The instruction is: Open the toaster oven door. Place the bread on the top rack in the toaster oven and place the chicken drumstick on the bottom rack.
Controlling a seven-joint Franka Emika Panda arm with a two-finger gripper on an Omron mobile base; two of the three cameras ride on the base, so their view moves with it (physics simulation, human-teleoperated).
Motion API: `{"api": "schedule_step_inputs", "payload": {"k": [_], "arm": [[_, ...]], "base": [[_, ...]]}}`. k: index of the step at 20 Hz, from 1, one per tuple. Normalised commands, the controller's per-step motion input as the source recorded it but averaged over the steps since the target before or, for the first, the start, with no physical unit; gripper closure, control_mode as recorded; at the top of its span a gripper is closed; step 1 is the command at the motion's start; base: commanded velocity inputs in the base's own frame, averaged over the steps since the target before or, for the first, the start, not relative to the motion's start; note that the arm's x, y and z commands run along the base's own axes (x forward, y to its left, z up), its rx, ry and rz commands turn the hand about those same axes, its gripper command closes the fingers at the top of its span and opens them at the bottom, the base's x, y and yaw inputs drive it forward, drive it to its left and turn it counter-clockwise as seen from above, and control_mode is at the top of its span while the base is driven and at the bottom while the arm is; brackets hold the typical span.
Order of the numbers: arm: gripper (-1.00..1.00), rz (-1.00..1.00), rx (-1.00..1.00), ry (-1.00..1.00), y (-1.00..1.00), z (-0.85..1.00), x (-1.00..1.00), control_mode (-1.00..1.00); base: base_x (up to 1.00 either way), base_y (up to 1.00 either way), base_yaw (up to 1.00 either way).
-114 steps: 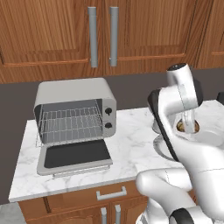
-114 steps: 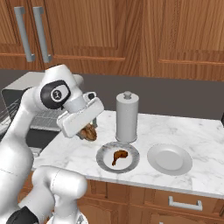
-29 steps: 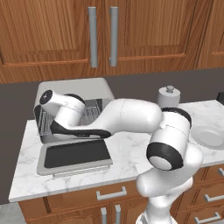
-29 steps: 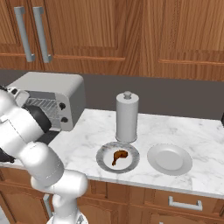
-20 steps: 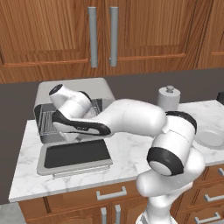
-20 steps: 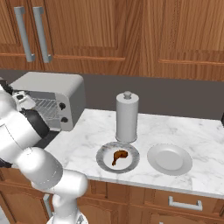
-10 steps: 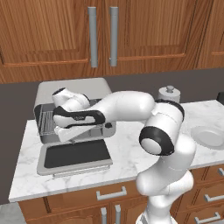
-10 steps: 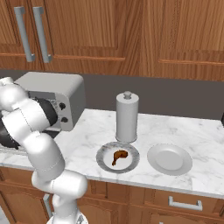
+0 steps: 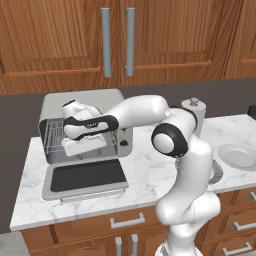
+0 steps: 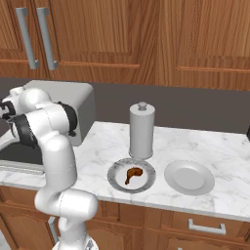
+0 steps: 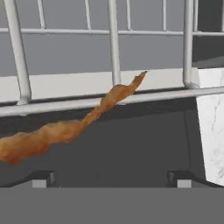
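Presently the toaster oven [image 9: 85, 122] stands with its door [image 9: 85, 177] folded down flat. The gripper [image 11: 111, 177] is at its mouth, fingers spread and released; the bread [image 11: 65, 127] lies on the wire rack [image 11: 113, 103] just ahead. Right of the oven, the chicken drumstick [image 10: 132, 174] sits on its plate [image 10: 117, 180] beside a canister [image 10: 141, 129].
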Motion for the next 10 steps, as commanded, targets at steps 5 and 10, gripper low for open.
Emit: {"api": "schedule_step_inputs", "payload": {"k": [5,10], "arm": [[-1.00,-0.04,0.00,-0.13,0.10,0.00,0.55,-1.00],[-1.00,0.00,0.00,-0.21,0.01,0.07,0.60,-1.00]], "base": [[0.00,0.00,0.00],[0.00,0.00,0.00]]}}
